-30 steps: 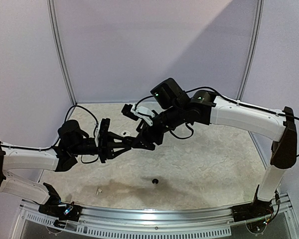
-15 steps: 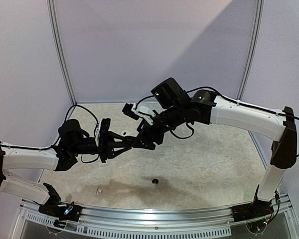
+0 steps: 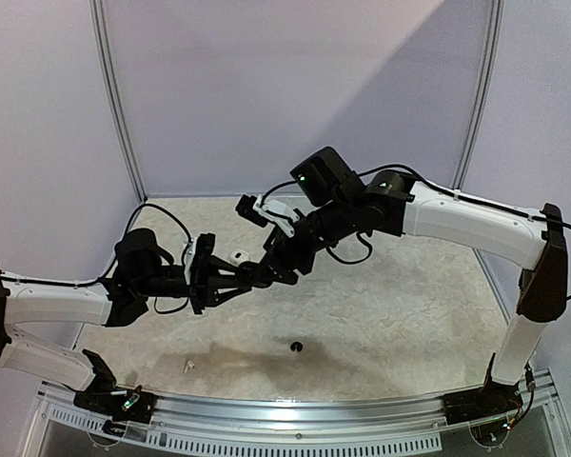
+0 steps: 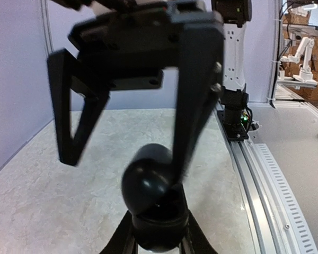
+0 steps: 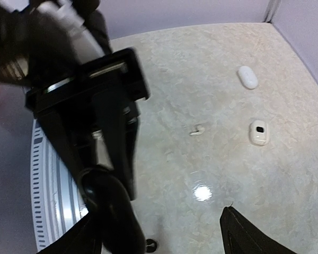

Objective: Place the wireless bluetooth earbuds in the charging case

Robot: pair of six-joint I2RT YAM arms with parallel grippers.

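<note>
A black charging case (image 4: 153, 225) with its round lid (image 4: 147, 179) tipped open sits between the fingers of my left gripper (image 4: 155, 241), which is shut on it above the table. My right gripper (image 4: 124, 159) hangs open right over the case, one finger (image 4: 193, 106) against the lid's right side. In the top view the two grippers (image 3: 252, 276) (image 3: 278, 261) meet above the table's middle-left. A black earbud (image 3: 296, 346) and a white earbud (image 3: 188, 364) lie loose on the table near the front. No earbud shows in either gripper.
An open white case (image 5: 258, 132) and a closed white case (image 5: 248, 77) lie on the marbled table, with the white earbud (image 5: 197, 130) beside them. The metal front rail (image 4: 265, 180) runs along the near edge. Purple walls enclose the back and sides.
My left gripper with the black case has barely moved. The right gripper has stayed open at the case's lid.
</note>
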